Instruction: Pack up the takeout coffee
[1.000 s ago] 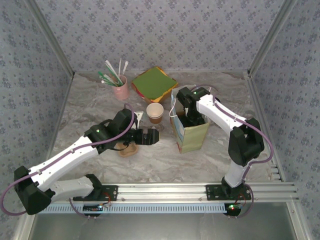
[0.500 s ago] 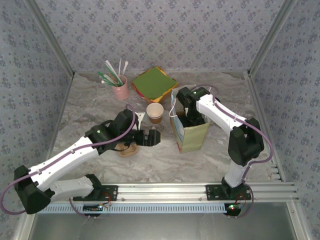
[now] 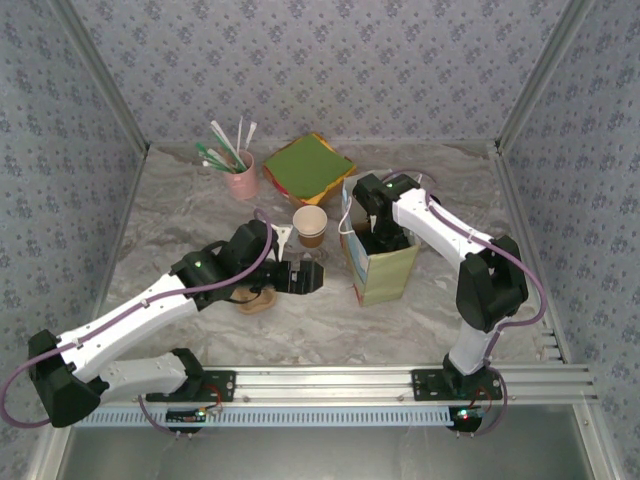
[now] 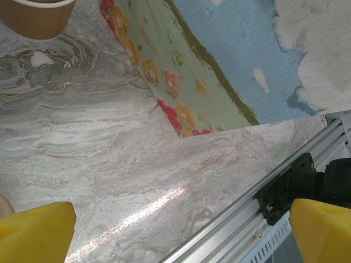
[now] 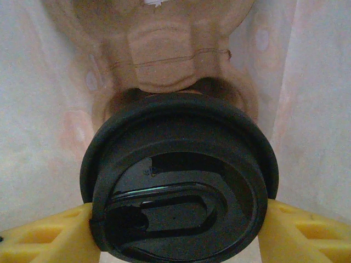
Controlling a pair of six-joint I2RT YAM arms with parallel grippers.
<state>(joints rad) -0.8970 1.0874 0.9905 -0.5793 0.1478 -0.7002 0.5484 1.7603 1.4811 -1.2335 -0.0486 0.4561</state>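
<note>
The takeout coffee, seen from above by its round black lid, is down inside the paper bag. My right gripper is shut on it, one yellow finger at each side of the lid. A moulded brown cardboard carrier lies below the cup in the bag. In the top view the right gripper reaches into the bag's open mouth. My left gripper hovers open and holds nothing, high over the table just left of the bag. In the left wrist view the left gripper faces the bag's printed side.
A lidless brown cup stands just left of the bag; it is the brown cup in the left wrist view. At the back are a pink cup of straws and a green napkin stack. A brown round thing lies under the left arm. The metal rail edges the table.
The left gripper has drifted slightly toward the near edge. The right arm and the coffee have not moved.
</note>
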